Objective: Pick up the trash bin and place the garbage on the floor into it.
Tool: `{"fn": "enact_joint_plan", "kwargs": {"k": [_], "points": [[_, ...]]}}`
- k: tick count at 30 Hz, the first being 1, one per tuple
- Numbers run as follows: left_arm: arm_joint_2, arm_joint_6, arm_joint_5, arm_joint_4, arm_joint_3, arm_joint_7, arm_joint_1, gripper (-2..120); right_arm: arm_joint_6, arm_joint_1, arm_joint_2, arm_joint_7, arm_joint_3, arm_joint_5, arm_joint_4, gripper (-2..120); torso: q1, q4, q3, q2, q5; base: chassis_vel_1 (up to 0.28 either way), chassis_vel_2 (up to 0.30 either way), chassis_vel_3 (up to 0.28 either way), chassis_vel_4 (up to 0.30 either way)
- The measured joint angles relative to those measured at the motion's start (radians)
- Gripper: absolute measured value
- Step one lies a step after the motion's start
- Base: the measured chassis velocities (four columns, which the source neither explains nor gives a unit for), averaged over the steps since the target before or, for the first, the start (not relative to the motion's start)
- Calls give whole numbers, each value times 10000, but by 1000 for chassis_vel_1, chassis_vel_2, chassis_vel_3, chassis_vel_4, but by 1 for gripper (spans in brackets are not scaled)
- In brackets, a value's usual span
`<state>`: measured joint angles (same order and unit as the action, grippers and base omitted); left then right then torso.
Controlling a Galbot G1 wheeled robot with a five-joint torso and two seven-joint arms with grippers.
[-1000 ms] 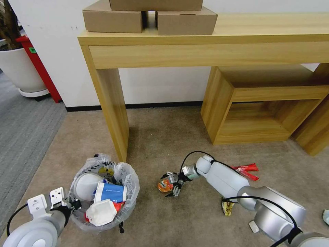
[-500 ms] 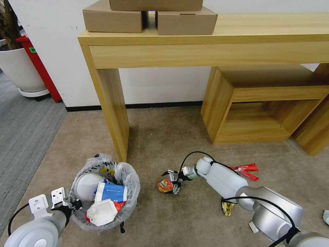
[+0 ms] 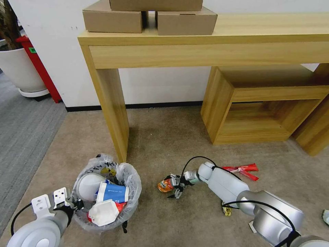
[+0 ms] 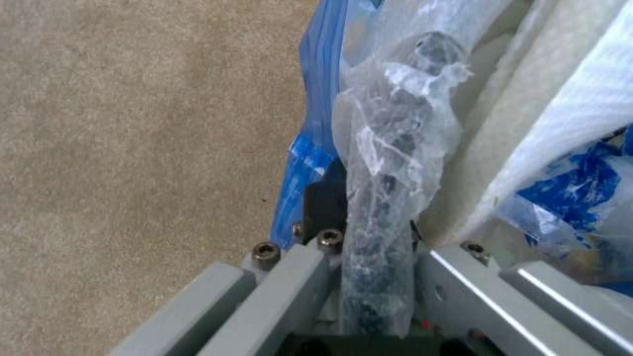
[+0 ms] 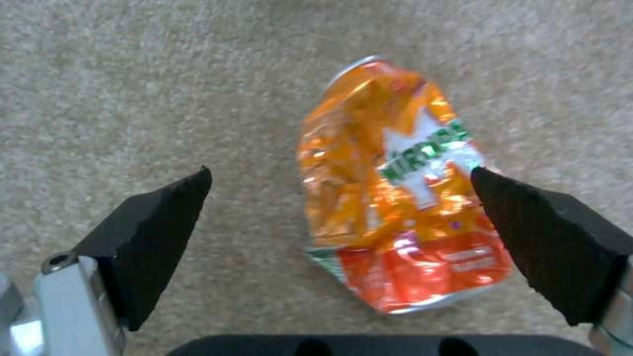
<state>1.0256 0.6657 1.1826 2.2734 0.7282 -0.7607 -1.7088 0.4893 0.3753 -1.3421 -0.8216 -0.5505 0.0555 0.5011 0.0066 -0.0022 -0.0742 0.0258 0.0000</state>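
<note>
On the beige floor (image 3: 164,144), a crushed orange can (image 5: 395,198) is straddled by the spread fingers of the right gripper (image 5: 343,193), while the bag-lined rim of the trash bin (image 3: 132,181), at near left, is pinched by the left gripper (image 4: 376,257).

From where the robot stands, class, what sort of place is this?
Probably an office: a light wooden desk bearing cardboard boxes, beige carpet meeting grey striped carpet, and a potted plant against the wall.
</note>
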Motion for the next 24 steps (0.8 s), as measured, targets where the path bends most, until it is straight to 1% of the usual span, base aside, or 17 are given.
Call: {"fn": "enact_joint_plan", "kwargs": {"k": [8,24], "points": [[-97,0,-11,-1,-24,9,-8,0,19,316,-33,167,219,-43,-92,100,0,0,0,0,0,0,0,0,0],[-17,-5,-212,-17,-136,114,1,0,34,483,-108,428,309,-133,-237,100,0,-1,0,1,0,0,0,0,0]]}}
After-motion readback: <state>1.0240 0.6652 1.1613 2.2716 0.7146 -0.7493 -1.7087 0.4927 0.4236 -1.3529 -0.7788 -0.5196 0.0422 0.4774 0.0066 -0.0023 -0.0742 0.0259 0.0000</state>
